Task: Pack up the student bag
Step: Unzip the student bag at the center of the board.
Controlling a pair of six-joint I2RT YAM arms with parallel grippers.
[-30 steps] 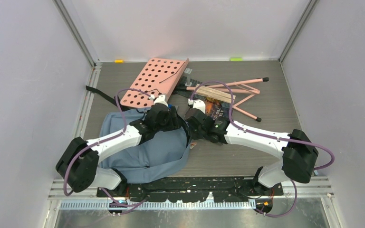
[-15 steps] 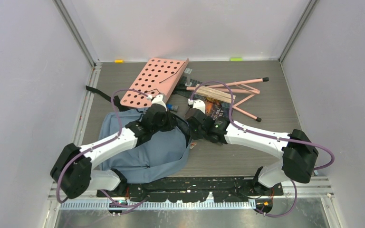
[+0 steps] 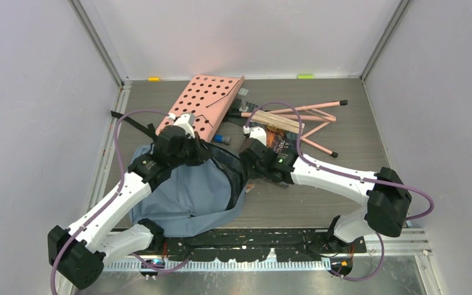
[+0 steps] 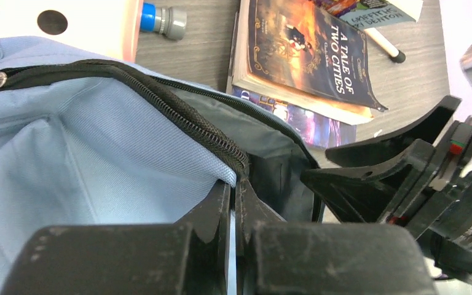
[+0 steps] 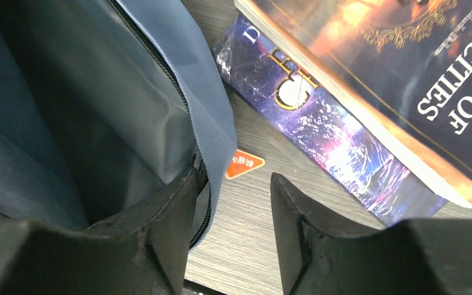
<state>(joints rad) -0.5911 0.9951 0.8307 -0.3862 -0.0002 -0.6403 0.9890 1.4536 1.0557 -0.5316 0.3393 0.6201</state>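
Left hand [image 4: 232, 187] is clamped on the student bag [image 4: 98, 160] zipper rim; right hand [image 5: 233, 179] gapes empty alongside. Bag mouth is spread, but books [image 4: 307, 55] beside it lie unpacked on the counter [image 5: 246, 246].

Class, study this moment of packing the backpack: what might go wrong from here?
1. The left end effector pinches only the zipper edge of the soft blue-grey fabric backpack; it may slip free, letting the mouth sag.
2. The right end effector stands open beside the rim, near the purple starry-covered book, which it might nudge.
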